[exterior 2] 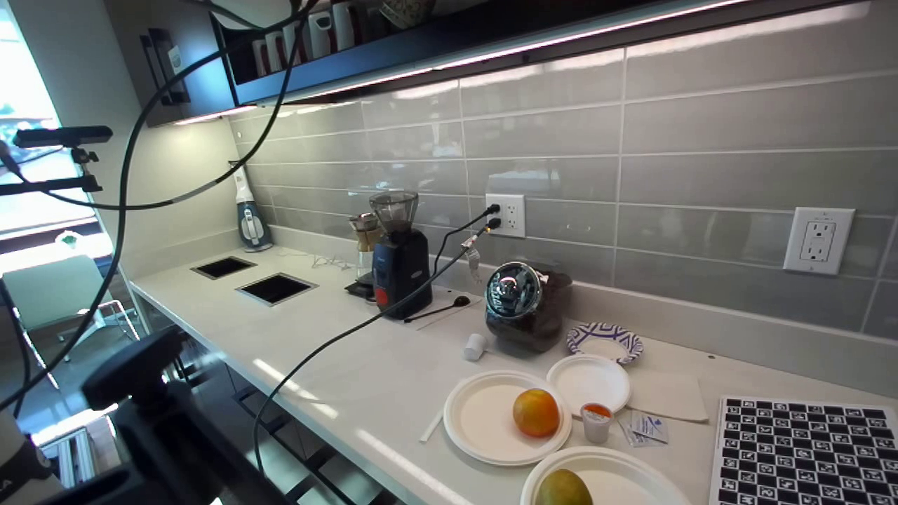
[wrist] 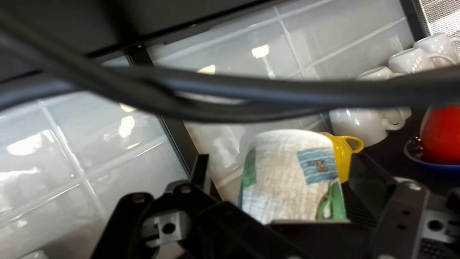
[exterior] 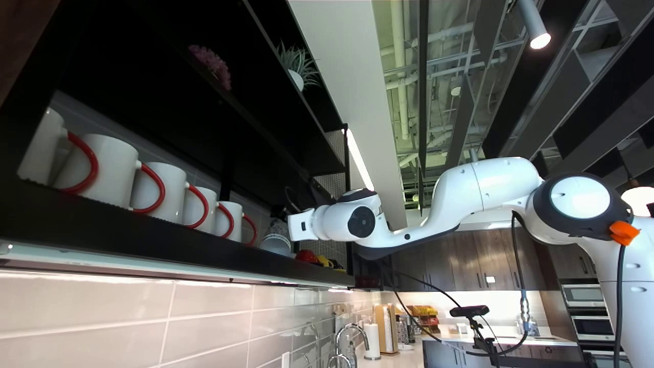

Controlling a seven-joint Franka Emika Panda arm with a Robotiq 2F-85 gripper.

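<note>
Wrist view | patterned cup (wrist: 287,172) inside shelf unit (wrist: 182,144), partly hiding a yellow cup (wrist: 343,160), between widely parted fingers of the gripper (wrist: 278,162); cannot tell whether gripped | probably stiff, smooth, brittle, fairly light | best hold: opposite side walls

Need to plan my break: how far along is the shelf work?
Done: the end effector looks lined up with the patterned cup, seen between its fingers in the wrist view. In hand: release stage, seemingly; fingers open, nothing gripped. Left, probably: backing the open gripper away from the cup.
</note>
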